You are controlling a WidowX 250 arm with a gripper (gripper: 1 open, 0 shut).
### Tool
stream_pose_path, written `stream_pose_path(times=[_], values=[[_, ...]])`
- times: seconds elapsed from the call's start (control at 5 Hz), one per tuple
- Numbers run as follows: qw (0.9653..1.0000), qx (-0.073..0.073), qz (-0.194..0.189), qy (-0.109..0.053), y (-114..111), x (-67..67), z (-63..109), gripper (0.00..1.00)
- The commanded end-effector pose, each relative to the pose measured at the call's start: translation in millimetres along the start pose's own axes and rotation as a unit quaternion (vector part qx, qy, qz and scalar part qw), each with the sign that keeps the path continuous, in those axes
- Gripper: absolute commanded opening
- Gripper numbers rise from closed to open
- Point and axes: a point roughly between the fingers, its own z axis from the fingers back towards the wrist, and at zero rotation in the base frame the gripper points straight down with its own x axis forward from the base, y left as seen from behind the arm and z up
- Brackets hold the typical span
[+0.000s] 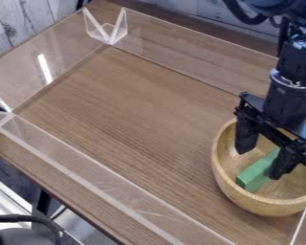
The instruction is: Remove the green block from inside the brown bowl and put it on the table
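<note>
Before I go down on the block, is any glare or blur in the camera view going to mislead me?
Camera view: a bright glare streak on the clear side wall, away from the bowl; the image is coarse and soft, but the black gripper's fingertips show apart on either side of the green block.

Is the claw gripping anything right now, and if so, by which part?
Nothing looks held: the claw is open, its fingers down in the bowl around the upper end of the block.
</note>
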Motion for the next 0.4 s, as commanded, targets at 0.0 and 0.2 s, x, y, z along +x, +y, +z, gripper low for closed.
stream_pose_path(times=[0.0,0.2], values=[[0.9996,-0.001,-0.012,-0.025,-3.4,4.0,10.8,1.0],[0.9994,0.0,-0.016,-0.031,-3.8,3.5,11.6,1.0]])
